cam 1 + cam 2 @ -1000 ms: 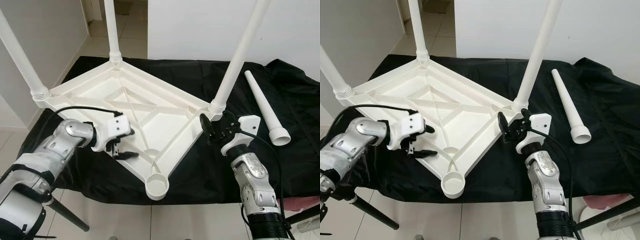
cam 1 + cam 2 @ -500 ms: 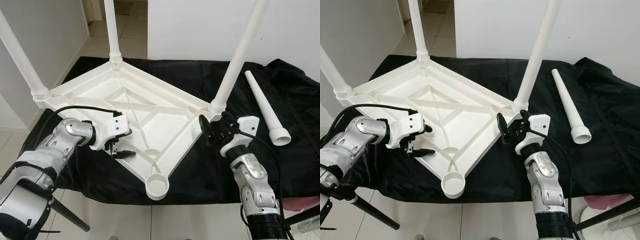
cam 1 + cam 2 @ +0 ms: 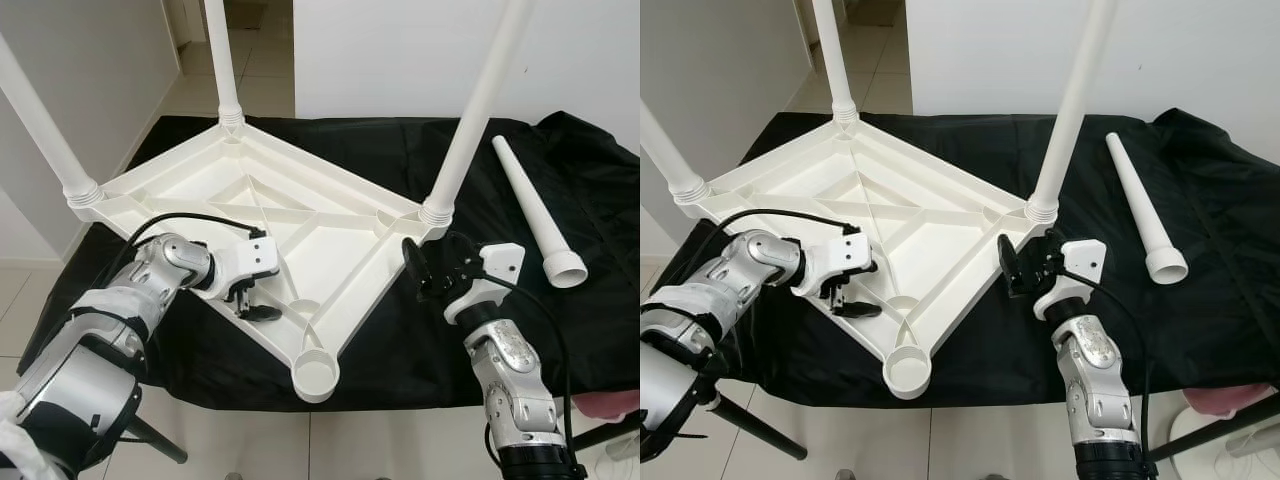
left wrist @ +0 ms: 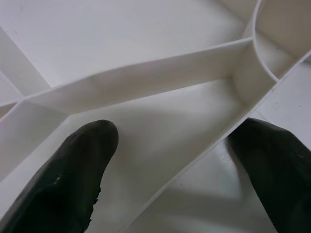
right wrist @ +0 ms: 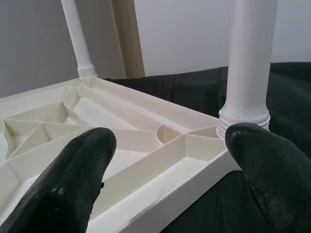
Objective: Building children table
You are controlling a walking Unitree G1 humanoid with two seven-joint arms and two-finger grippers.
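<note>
Setting: indoor room, most likely a home. Evidence: pale tiled floor (image 3: 265, 70) with visible grout lines; plain white walls (image 3: 400, 50); a narrow passage running back between the wall on the robot's left and the white wall ahead, with a door frame (image 3: 185, 20) at its far end. Work surface is a counter covered by a loose, creased black cloth (image 3: 590, 190), with black metal legs (image 3: 755, 425) showing under its near edge. No machines, racks or shop fittings visible. Light is even and soft.

Bright even indoor light, soft shadows, head views sharp, wrist views' near black fingertips (image 4: 73, 184) blurred
</note>
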